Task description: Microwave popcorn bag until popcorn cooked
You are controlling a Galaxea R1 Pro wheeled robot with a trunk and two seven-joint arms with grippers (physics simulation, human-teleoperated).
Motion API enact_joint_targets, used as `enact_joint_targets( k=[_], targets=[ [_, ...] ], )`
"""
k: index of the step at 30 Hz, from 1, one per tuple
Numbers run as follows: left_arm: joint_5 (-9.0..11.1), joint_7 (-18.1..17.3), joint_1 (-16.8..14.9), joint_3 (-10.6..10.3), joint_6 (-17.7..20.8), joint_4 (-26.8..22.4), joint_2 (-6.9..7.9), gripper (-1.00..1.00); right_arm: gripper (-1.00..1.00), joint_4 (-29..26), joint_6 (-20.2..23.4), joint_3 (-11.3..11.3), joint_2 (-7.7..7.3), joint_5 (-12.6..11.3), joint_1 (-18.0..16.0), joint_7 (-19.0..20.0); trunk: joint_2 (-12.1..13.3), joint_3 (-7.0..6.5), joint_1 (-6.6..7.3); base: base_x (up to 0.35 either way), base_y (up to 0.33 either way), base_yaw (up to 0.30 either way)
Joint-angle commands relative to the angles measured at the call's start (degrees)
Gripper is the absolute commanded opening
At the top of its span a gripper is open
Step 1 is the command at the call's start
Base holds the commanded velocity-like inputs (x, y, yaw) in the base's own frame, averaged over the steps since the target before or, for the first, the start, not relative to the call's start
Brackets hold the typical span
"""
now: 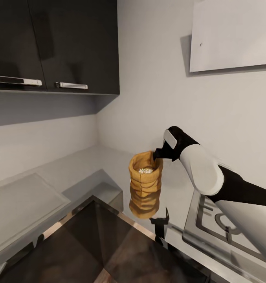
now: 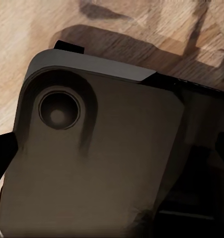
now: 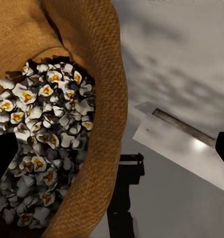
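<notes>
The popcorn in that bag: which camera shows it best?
The right wrist view: it looks straight into the popcorn bag, so single white-and-yellow pieces of popcorn can be told apart. The head view gives just a small pale patch at the bag's mouth. The left wrist view faces a dark panel instead.

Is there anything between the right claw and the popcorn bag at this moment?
Nothing. In the head view the right claw is at the rolled rim of the popcorn bag, with no gap; the right wrist view shows the popcorn close up inside.
</notes>
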State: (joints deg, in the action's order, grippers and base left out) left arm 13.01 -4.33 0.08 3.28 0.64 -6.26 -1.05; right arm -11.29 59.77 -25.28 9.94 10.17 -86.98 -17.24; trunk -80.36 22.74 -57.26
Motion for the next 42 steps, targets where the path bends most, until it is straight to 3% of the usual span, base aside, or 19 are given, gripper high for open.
enact_joint_targets(
  k=[1,19,42],
  targets=[
    [0.3,-0.2,0.0,0.3,0.1,-0.1,-0.01,1.0,1.0,-0.1,0.2,-0.4,0.06,0.6,0.0,0.0,0.4,-0.13,0.22,0.0,0.0,0.0],
    [0.3,-0.2,0.0,0.3,0.1,0.0,-0.01,1.0,1.0,-0.1,0.2,-0.5,0.06,1.1,0.0,-0.3,7.6,-2.87,4.18,0.0,0.0,0.008],
    [0.3,-0.2,0.0,0.3,0.1,0.0,0.02,1.0,1.0,1.8,0.2,-0.6,0.06,0.3,0.0,-0.1,7.6,-2.47,4.18,0.0,0.0,0.013]
  ],
)
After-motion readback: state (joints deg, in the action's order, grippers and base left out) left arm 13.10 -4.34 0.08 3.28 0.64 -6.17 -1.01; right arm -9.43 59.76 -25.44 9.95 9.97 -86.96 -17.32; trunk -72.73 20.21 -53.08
